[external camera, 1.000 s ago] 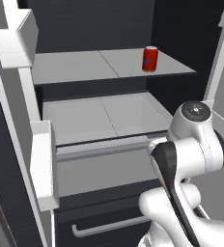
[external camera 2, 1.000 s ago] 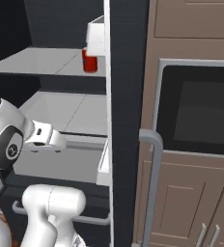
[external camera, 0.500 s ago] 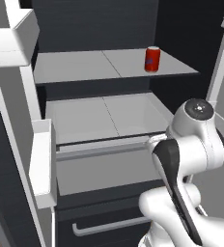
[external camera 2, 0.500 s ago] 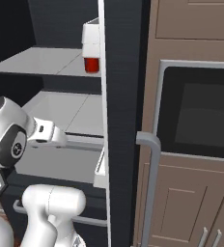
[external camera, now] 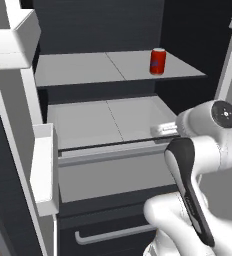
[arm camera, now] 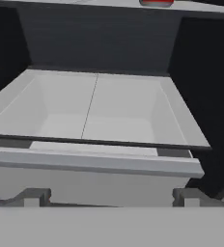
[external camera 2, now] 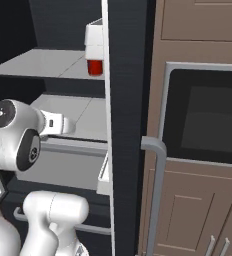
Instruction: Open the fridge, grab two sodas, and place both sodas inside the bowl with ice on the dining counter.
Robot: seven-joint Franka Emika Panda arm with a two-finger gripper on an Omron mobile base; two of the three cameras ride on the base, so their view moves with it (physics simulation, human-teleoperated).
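Right base view: red soda can (external camera 2: 94,66) half behind fridge door (external camera 2: 128,100); fingers (arm camera: 32,197) spread, empty.

Flat even rendered light showing no clear source, pale shelves (external camera: 108,67) glowing bright against the fridge's (external camera: 98,25) dim back wall, soft shadows lying under shelf edges, hand view looking slightly soft, no glare

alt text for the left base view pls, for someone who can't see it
An open dark fridge holds a red soda can upright on the right side of its upper grey shelf. The white robot arm reaches from the lower right toward the lower shelf.
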